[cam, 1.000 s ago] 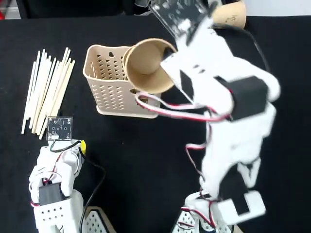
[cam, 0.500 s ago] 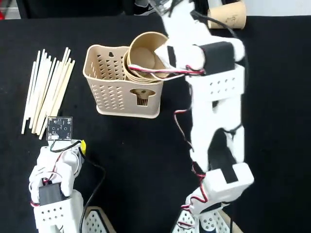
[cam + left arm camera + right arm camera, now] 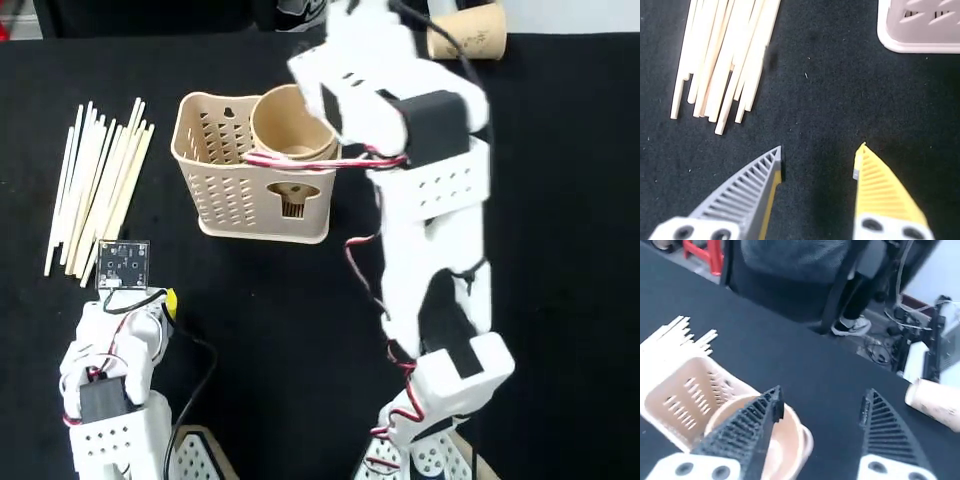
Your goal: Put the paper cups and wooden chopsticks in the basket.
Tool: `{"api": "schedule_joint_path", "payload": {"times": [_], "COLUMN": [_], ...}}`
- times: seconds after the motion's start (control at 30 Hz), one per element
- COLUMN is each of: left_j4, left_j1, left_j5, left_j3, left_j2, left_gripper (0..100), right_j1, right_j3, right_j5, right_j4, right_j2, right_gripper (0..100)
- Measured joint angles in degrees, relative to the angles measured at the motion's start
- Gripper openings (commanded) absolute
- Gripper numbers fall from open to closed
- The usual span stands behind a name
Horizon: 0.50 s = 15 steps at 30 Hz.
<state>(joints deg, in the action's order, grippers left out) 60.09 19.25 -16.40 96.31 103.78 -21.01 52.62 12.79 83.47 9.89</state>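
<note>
A beige slotted basket [image 3: 240,185] stands on the black table with stacked paper cups [image 3: 290,125] in its right end. My right gripper [image 3: 822,400] hangs open just above those cups [image 3: 785,440], with nothing between its fingers. One more paper cup [image 3: 468,35] lies on its side at the table's far right edge, also seen beyond the right gripper [image 3: 935,400]. Several wooden chopsticks [image 3: 95,185] lie in a loose bundle left of the basket. My left gripper [image 3: 820,152] is open over bare table, short of the chopstick ends [image 3: 725,55].
The left arm [image 3: 110,350] sits at the near left, the right arm [image 3: 430,230] stretches from the near edge up beside the basket. A basket corner [image 3: 920,25] shows beyond the left gripper. Chair legs and cables lie past the table's far edge.
The right arm brought the paper cup from above the basket's rim down into the cups inside and let it go. The left arm has not moved.
</note>
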Motion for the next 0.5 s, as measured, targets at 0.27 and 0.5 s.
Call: {"api": "schedule_joint_path", "payload": {"times": [0.27, 0.5], "left_j4": [0.0, 0.0], "left_j1": [0.0, 1.1], "left_j5": [0.0, 0.0], "left_j3": [0.0, -0.2], "left_j2": [0.0, 0.0], "left_gripper": [24, 24], "right_j1": [1.1, 14.4], "right_j3": [-5.5, 0.5], "right_j5": [-0.4, -0.4], "right_j4": [-4.7, -0.4], "right_j2": [0.0, -3.2], "right_gripper": [26.1, 13.3]}}
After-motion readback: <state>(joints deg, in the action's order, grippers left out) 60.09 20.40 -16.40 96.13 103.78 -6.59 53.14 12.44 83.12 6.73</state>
